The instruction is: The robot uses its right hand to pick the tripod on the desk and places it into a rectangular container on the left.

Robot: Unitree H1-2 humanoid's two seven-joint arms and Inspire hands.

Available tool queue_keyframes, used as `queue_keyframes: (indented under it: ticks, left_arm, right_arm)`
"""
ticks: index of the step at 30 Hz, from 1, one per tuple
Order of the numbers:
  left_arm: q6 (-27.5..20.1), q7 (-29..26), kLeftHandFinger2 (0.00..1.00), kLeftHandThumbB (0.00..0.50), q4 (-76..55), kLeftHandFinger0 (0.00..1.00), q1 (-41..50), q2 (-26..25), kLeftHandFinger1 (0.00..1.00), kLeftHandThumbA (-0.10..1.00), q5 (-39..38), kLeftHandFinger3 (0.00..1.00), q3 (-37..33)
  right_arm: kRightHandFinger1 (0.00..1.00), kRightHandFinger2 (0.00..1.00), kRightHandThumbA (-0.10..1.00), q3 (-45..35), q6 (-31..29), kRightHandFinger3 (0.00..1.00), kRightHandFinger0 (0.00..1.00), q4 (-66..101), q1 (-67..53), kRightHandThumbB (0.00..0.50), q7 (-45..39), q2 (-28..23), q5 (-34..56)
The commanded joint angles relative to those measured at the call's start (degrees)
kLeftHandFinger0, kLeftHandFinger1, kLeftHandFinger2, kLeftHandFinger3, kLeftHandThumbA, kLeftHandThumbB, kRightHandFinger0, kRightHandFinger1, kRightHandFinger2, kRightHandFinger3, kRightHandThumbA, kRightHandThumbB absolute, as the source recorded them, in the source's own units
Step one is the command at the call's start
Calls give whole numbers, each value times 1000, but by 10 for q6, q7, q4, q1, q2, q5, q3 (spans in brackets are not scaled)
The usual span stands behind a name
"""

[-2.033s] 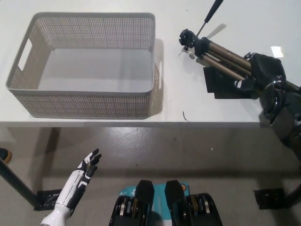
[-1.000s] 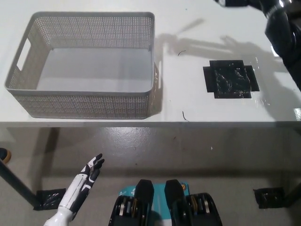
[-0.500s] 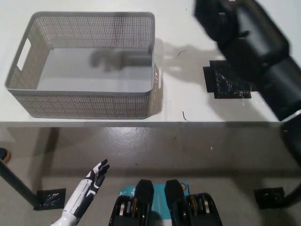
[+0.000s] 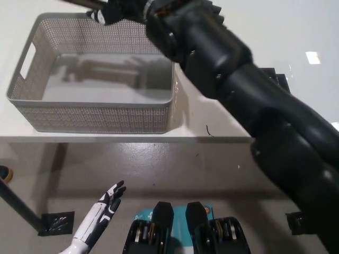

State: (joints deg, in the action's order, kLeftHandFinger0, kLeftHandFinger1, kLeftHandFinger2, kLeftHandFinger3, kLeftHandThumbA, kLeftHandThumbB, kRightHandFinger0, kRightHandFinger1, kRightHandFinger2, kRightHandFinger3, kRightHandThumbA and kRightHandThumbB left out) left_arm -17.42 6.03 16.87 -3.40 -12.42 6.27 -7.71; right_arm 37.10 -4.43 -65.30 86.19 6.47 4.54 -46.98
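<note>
- We had the right hand [image 4: 153, 8] gripping the tripod [image 4: 98, 13] above the container's [image 4: 95, 119] far rim (carry step).
- Left hand [image 4: 108, 201] hung near-left, fingers spread, empty.
- Next, we judged: lower, release.

place: a lab or test room
signs: plain white desk [image 4: 106, 135], grey concrete floor [image 4: 175, 169] below it, black tape patch [image 4: 55, 222] on that floor
</note>
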Motion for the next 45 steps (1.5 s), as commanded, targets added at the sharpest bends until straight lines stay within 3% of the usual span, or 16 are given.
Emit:
queue_keyframes:
  ticks: [1,3,8,10,14,15,16,17,20,24,29,30,32,34,37,45]
  left_arm:
    - [-25,17,1000,500,-16,1000,-5,-13,1000,1000,2,1000,-4]
    - [-24,21,1000,500,-17,1000,-6,-15,1000,1000,4,1000,-6]
    - [-40,18,1000,500,-11,1000,-11,-19,1000,1000,15,1000,-11]
    - [-35,22,1000,500,-16,1000,-12,-17,1000,1000,12,1000,-13]
    - [-21,30,1000,500,-16,1000,-20,-17,1000,1000,6,1000,-14]
    - [-22,31,1000,500,-14,1000,-23,-18,1000,1000,4,1000,-14]
    - [-25,30,1000,500,-10,1000,-30,-18,1000,1000,7,1000,-13]
    - [-27,28,1000,500,-9,1000,-31,-18,1000,1000,10,1000,-13]
    - [-14,44,1000,500,-14,1000,-35,-20,1000,1000,-2,1000,-14]
    - [-13,48,1000,500,-11,1000,-32,-18,1000,1000,8,1000,-20]
    - [-25,50,1000,500,-2,1000,-34,-15,1000,1000,5,1000,-19]
    - [-29,50,1000,500,-1,1000,-35,-16,1000,1000,9,1000,-20]
    - [-32,43,1000,500,-2,1000,-31,-12,1000,1000,18,1000,-22]
    - [-38,44,1000,500,0,1000,-31,-12,1000,1000,20,1000,-24]
    - [-36,47,1000,500,-4,1000,-28,-10,1000,1000,19,1000,-26]
    - [-31,49,1000,500,-11,1000,-31,-9,1000,1000,20,1000,-29]
  right_arm:
    - [105,418,-100,17,-9,482,49,-38,62,326,52,7,-22]
    - [47,261,-100,21,-11,474,0,-50,57,334,39,7,-18]
    - [40,211,-100,41,2,474,0,-78,35,455,58,10,-28]
    - [0,121,-100,49,3,479,0,-83,23,346,68,10,-32]
    - [0,20,-100,67,6,511,0,-81,9,359,66,-5,-46]
    - [0,19,-100,69,6,510,0,-81,10,352,64,-8,-47]
    - [194,287,-100,73,7,547,103,-81,13,316,57,-18,-50]
    - [187,305,-100,77,10,556,85,-78,14,309,50,-24,-54]
    - [2,100,-100,82,2,531,0,-81,7,312,67,-45,-55]
    - [0,49,-100,83,8,511,0,-67,-8,283,58,-52,-57]
    - [29,202,-100,88,2,593,0,-62,-14,289,57,-30,-60]
    - [5,162,-31,89,5,603,0,-61,-13,325,54,-24,-62]
    - [0,78,-99,96,10,530,0,-65,-11,330,52,-11,-68]
    - [0,48,-100,99,5,517,0,-71,-6,271,59,3,-70]
    - [35,139,-100,102,4,595,0,-74,-4,276,58,21,-71]
    - [0,19,-100,126,-8,518,0,-95,8,312,72,76,-87]
